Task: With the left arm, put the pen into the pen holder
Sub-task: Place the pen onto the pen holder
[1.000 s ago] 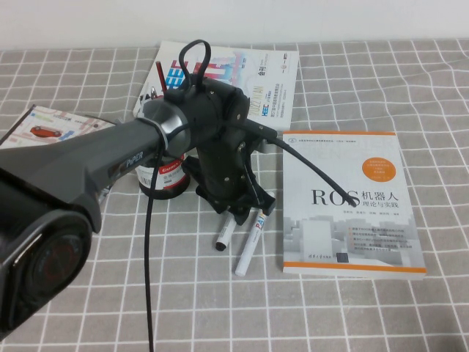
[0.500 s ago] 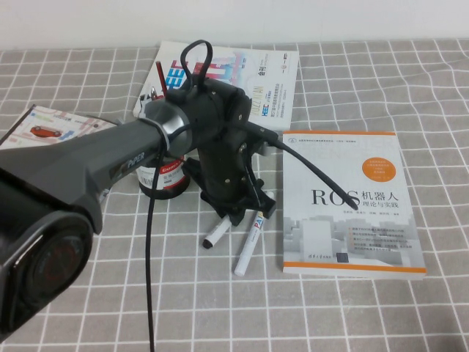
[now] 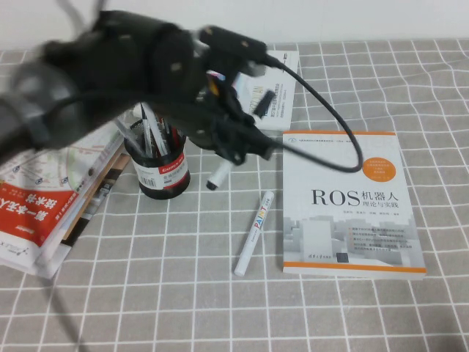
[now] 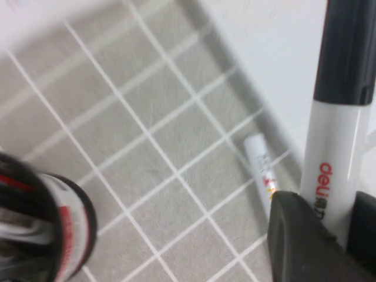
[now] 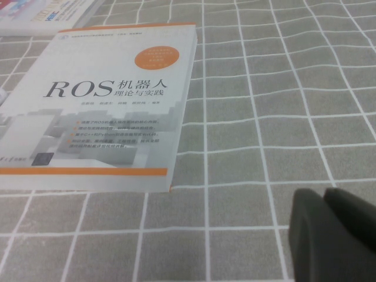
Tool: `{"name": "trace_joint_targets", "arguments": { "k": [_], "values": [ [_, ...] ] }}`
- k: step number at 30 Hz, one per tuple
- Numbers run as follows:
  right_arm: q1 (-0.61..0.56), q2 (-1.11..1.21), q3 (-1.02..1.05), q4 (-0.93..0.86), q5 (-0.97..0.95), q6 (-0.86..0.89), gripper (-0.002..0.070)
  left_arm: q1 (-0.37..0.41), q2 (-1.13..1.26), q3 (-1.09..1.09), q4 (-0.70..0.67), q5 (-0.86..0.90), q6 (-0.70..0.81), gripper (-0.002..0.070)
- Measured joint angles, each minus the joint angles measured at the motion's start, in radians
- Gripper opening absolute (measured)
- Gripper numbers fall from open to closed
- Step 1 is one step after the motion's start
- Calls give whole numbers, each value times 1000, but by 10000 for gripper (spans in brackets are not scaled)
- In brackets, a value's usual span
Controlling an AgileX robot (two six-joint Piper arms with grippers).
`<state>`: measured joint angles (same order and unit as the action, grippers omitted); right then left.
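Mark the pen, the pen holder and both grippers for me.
pen [image 4: 338, 158], left wrist view, white barrel.
pen holder [image 3: 163, 176], high view, label on its wall.
left gripper [image 3: 238, 150], high view, shut on the pen.
right gripper [image 5: 335, 235], right wrist view, dark finger above the tablecloth.

Grey checked tablecloth [image 3: 146, 293] over table; white wall [image 3: 352, 18] behind.

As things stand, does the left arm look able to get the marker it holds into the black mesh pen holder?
Probably yes. The left gripper is shut on the white-barrelled black-capped marker, lifted beside the black mesh pen holder. The pens already inside leave gaps. The right gripper sits apart over the grid cloth.
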<state>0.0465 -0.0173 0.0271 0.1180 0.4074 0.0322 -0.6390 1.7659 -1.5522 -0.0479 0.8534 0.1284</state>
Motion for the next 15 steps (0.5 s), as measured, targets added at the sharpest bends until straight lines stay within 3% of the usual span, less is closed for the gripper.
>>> {"name": "trace_joint_targets", "arguments": {
  "k": [4, 9, 15],
  "values": [
    [0, 0, 0, 0, 0, 0, -15, 0, -194, 189, 13, -194, 0, 119],
    [0, 0, 0, 0, 0, 0, -15, 6, -392, 465, 48, -622, -7, 119],
    [0, 0, 0, 0, 0, 0, -15, 69, -442, 707, 48, -1055, -75, 119]
  ]
}}
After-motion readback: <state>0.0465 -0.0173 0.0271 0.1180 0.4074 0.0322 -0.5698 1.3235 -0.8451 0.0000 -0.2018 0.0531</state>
